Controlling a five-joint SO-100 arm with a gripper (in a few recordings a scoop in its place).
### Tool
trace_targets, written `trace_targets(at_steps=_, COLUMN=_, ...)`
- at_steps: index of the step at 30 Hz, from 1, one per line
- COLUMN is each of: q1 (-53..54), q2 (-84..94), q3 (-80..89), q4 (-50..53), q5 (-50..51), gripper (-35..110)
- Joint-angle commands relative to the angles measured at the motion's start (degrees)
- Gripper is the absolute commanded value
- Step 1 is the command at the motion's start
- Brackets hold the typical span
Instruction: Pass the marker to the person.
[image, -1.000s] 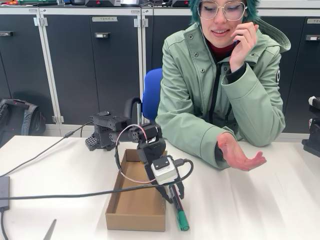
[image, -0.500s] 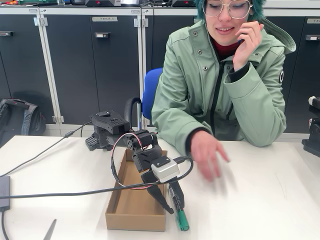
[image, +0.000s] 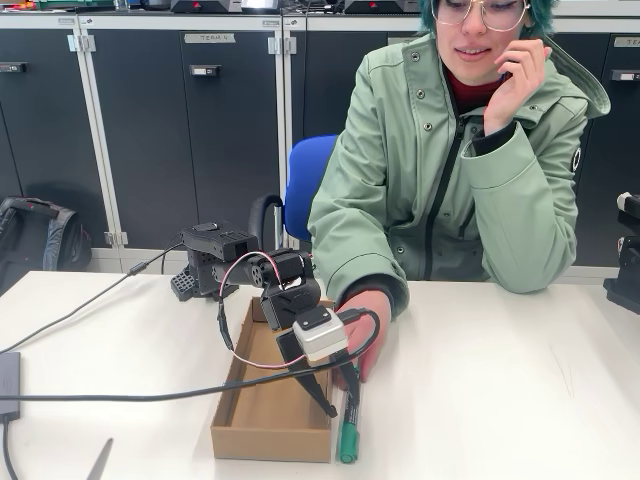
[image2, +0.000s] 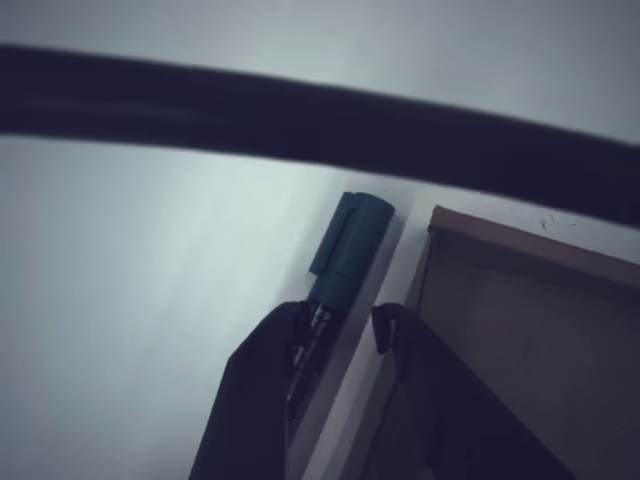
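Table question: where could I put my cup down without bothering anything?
The bare table right of the marker and the person's hand is widest. The near-left stretch holds cables. It is crowded around the cardboard box and gripper.

Person's hand (image: 362, 325) down from open-palm wait to just behind end effector (image: 340, 400); marker (image: 347, 428) more upright.

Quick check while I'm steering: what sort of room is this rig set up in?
Probably a lab or workshop. Dark storage cabinets with labelled doors line the back wall, a blue office chair stands behind the white table, and loose cables run across it beside a cardboard box.
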Motion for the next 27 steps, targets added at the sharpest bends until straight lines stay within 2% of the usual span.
trace_targets(at_steps=1, q1=7.3, q2=-0.6, q3=3.6, q4=2.5, q5=3.4, gripper=13)
trace_targets(at_steps=12, q1=7.6, q2=-0.6, q3=3.3, q4=1.0, q5=4.7, gripper=13)
trace_targets(at_steps=22, q1=7.6, q2=-0.7, q3=3.6, q4=-18.8, q5=8.9, gripper=12)
trace_targets(at_steps=27, q1=6.4, q2=0.7, q3=3.3, q4=-17.8, q5=11.3, gripper=12)
